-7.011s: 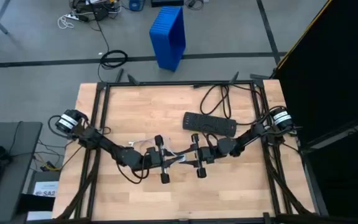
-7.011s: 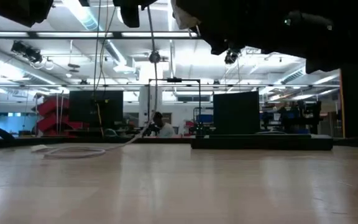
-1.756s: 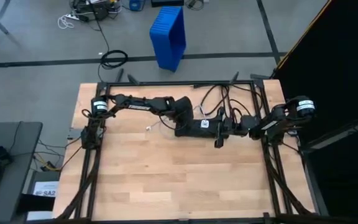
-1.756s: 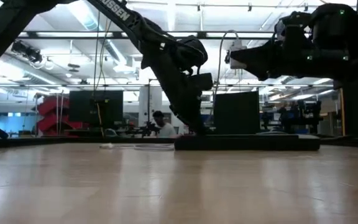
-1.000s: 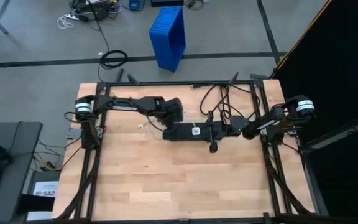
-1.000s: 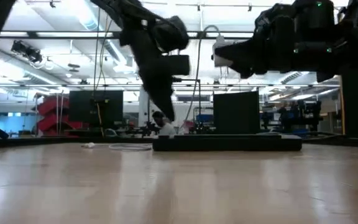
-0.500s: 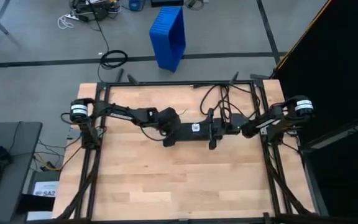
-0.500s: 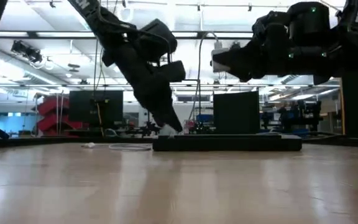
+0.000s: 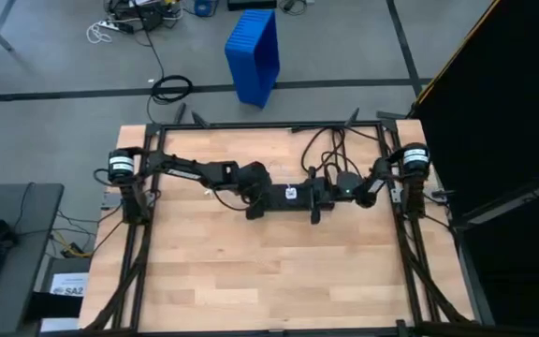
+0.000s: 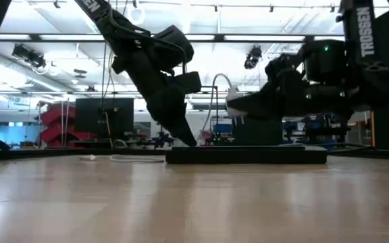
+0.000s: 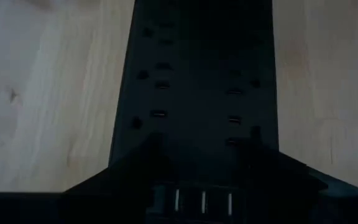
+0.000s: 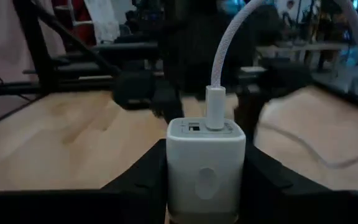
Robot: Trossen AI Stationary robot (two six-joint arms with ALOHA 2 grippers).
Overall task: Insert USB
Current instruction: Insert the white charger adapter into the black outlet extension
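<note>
The right gripper (image 12: pixel 205 186), clamped on a white charger (image 12: pixel 206 163) with the USB (image 12: pixel 229 56) plugged in, hovers above the power strip (image 9: pixel 288 198), which the left gripper (image 9: pixel 254 208), its finger state unclear, presses at one end; tilted prongs could miss the slots.

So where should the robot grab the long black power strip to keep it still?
At its end, coming down from above, as the left gripper does. The power strip lies flat and narrow on the table, so fingers can straddle its width.

The power strip (image 9: pixel 290 198) lies on the table (image 9: pixel 251 281) between both arms.
</note>
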